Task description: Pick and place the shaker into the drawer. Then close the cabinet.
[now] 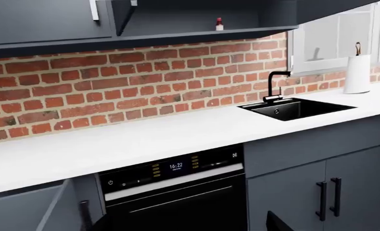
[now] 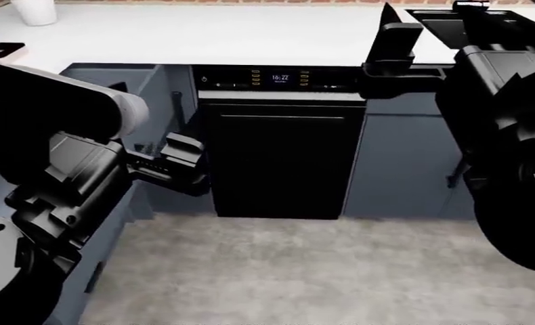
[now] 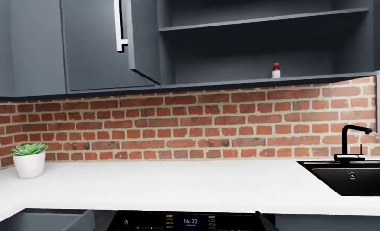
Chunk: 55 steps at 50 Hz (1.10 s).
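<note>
Left claw [image 2: 188, 157] near open slate-grey drawer [image 2: 150, 91], grip state unclear; white countertop [image 3: 177, 185], brick wall [image 3: 177, 130]; small red-capped shaker [image 3: 276, 70] blurry.

Red brick wall [image 3: 196, 130] — white counter [image 3: 177, 185], black sink [image 3: 353, 177].

The scene is viewed by the head camera from above, angled forward and down over both arms at the appliance [image 2: 281, 145] and floor, at close range. The brick wall [image 1: 132, 82] is faced by both wrist cameras from farther back, roughly level. The white counter [image 3: 177, 185], the sink [image 1: 297, 109] and the appliance's clock are shared by all three views.
</note>
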Available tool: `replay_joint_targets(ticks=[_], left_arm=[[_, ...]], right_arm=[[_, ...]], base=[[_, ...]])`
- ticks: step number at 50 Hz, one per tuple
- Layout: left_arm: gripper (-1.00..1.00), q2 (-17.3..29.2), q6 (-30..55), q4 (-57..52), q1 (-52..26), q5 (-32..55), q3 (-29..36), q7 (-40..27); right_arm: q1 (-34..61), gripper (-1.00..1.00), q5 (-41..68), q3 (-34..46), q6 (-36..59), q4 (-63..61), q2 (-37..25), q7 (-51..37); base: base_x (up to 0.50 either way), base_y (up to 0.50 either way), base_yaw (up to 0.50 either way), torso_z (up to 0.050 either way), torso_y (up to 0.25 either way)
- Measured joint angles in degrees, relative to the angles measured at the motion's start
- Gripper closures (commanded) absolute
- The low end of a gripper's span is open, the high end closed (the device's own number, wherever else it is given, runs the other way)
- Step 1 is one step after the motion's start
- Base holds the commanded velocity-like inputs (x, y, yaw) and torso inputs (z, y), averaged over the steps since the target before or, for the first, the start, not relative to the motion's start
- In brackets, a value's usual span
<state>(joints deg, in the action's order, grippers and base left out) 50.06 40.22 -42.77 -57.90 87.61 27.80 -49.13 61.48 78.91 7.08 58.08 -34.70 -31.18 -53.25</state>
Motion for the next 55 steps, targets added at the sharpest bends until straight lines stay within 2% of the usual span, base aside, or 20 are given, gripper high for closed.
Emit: replay_joint_targets(ticks=[11,17,21,26,33,41,49,55], left_arm=[[-1.00,-0.24,0.10,0.03,-0.07,0.12,0.26,-0.04],[-1.00,-0.88,-0.18,0.37,0.71,-0.69,0.72,-0.03],[-1.00,-2.34,-1.30,1.36,3.50,-4.64,1.93,0.19],[-1.00,-6.46,-5.61,6.16,9.80,-14.76,5.49,2.46],[-1.00,-14.29,-13.40,19.34,17.21,-28.72,11.17,7.17],[-1.00,-23.38,-24.09,41.67,21.60,-41.54,15.41,12.55],[-1.00,-31.21,-36.57,64.22,23.19,-49.36,16.24,17.29],[-1.00,-34.90,-44.07,74.89,24.10,-52.17,15.89,19.91]], right_arm=[[-0.28,-1.00,0.37,0.17,-0.41,-0.04,0.05,0.66],[-0.63,-1.00,-0.51,0.84,-0.30,-0.11,-0.24,1.34],[-2.37,-1.00,-2.85,2.30,-0.59,0.30,-0.39,2.79],[-7.41,-1.00,-9.67,5.96,-3.12,3.16,-0.37,6.12],[-15.27,-1.00,-20.90,11.78,-9.74,10.79,0.70,10.84],[-22.25,-1.00,-33.63,16.28,-22.18,24.18,3.59,14.63],[-28.87,-1.00,-42.16,17.26,-42.19,43.35,8.76,20.63],[-33.04,-1.00,-45.51,18.14,-54.80,53.53,12.04,26.90]], base=[[-0.05,-0.50,0.00,0.000,0.000],[0.00,-0.05,0.00,0.000,0.000],[0.00,0.00,0.00,0.000,0.000],[0.00,0.00,0.00,0.000,0.000],[0.00,0.00,0.00,0.000,0.000],[0.00,0.00,0.00,0.000,0.000],[0.00,0.00,0.00,0.000,0.000],[0.00,0.00,0.00,0.000,0.000]])
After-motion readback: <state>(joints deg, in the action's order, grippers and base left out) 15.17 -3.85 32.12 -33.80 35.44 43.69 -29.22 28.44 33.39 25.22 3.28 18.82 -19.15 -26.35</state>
